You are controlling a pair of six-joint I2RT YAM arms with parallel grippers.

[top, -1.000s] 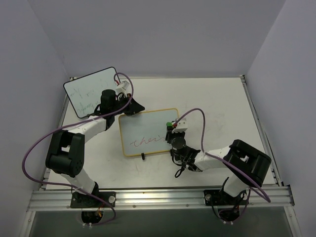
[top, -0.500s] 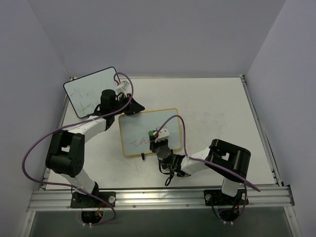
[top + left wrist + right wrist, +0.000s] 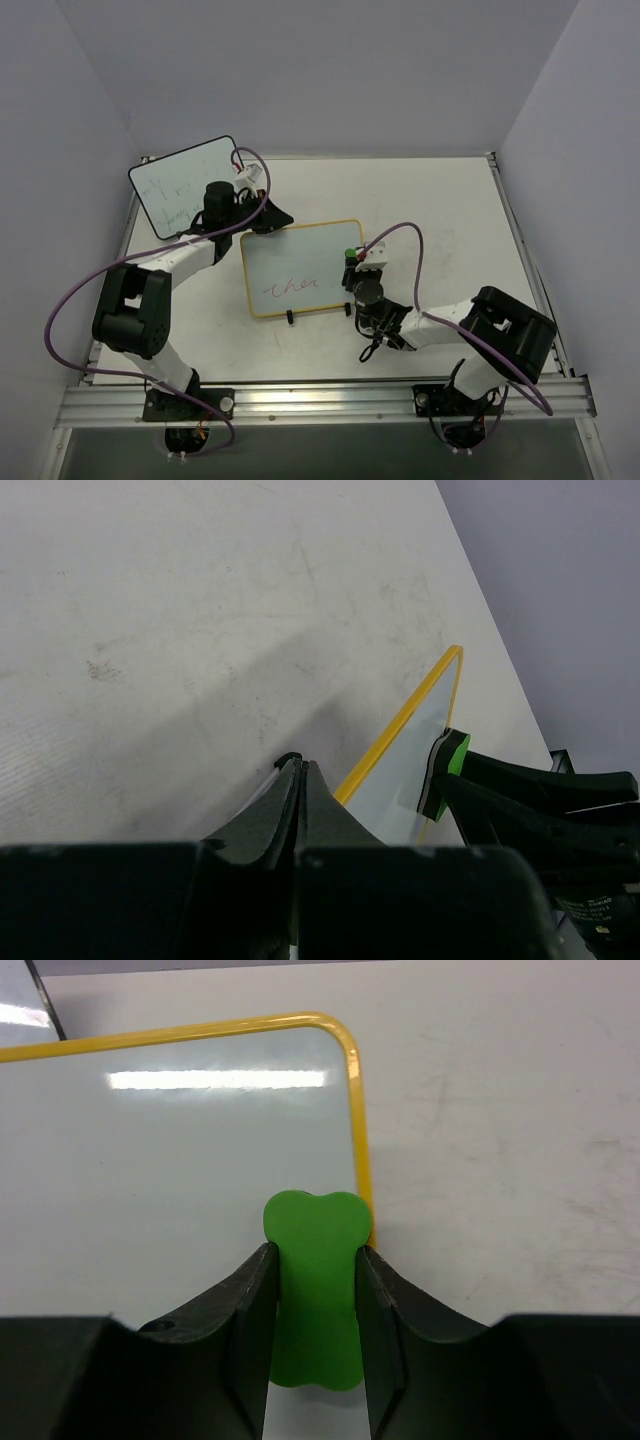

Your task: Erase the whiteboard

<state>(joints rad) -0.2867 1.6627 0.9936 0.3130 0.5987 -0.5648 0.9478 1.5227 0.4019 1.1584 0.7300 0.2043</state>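
The whiteboard (image 3: 300, 262) with a yellow frame lies flat mid-table, with red writing (image 3: 293, 287) on its lower middle. My left gripper (image 3: 272, 222) is shut on the board's far left corner; in the left wrist view its jaws (image 3: 298, 767) are pressed together on the thin edge beside the yellow frame (image 3: 400, 725). My right gripper (image 3: 350, 258) is shut on a green eraser (image 3: 315, 1280) and holds it on the board's right edge, next to the frame (image 3: 357, 1120). The eraser also shows in the left wrist view (image 3: 445, 772).
A second whiteboard (image 3: 185, 183) with a black frame lies at the far left, partly off the table's (image 3: 440, 210) corner. Two black clip feet (image 3: 290, 317) stick out at the yellow board's near edge. Purple cables loop over both arms.
My right gripper swept the eraser left across the board to its middle, then back to the right edge. The red writing looks slightly shorter at its right end. The left arm has not moved.
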